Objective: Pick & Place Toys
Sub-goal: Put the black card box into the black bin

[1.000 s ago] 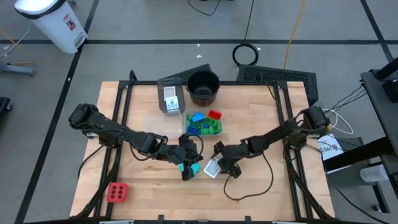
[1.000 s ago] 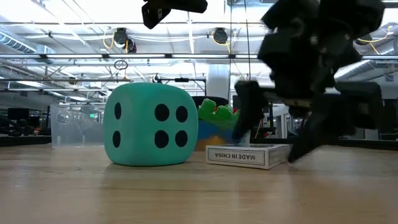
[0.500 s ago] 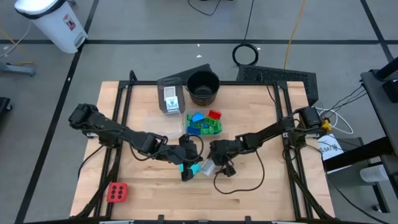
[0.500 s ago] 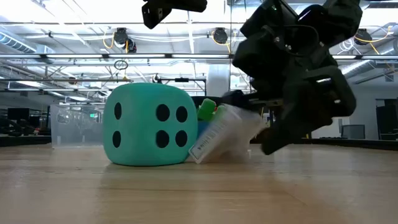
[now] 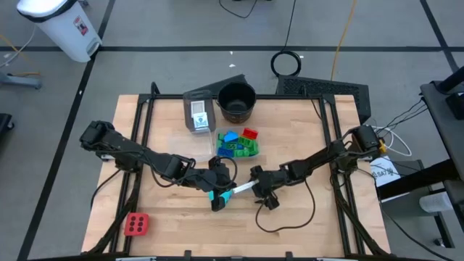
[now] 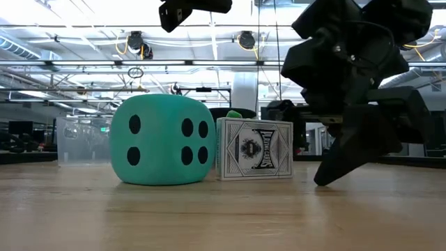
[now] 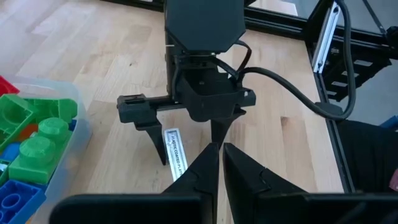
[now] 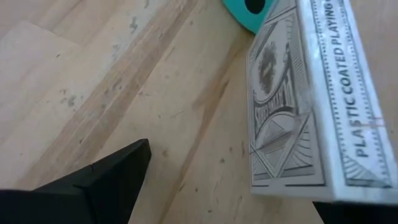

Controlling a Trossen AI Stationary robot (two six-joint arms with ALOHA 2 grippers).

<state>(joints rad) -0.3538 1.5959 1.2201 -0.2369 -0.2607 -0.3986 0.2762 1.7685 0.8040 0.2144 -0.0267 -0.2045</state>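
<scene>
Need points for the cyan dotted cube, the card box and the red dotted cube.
cyan dotted cube [image 6: 164,139], low view, front face.
card box [image 6: 255,148], low view, printed broad face.
red dotted cube [image 5: 136,225], high view, top face.

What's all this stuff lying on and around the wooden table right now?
Cyan dotted cube: one, table centre, by the left gripper.
White playing-card box: one, standing on its edge beside the cube.
Red dotted cube: one, near left corner.
Clear plastic tub of blue, green and red blocks: one, behind centre.
Second clear tub: one, far side.
Black round pot: one, far side.
White bin: one, on the floor.
Left gripper: shut, at the cube.
Right gripper: open, around the card box.
</scene>
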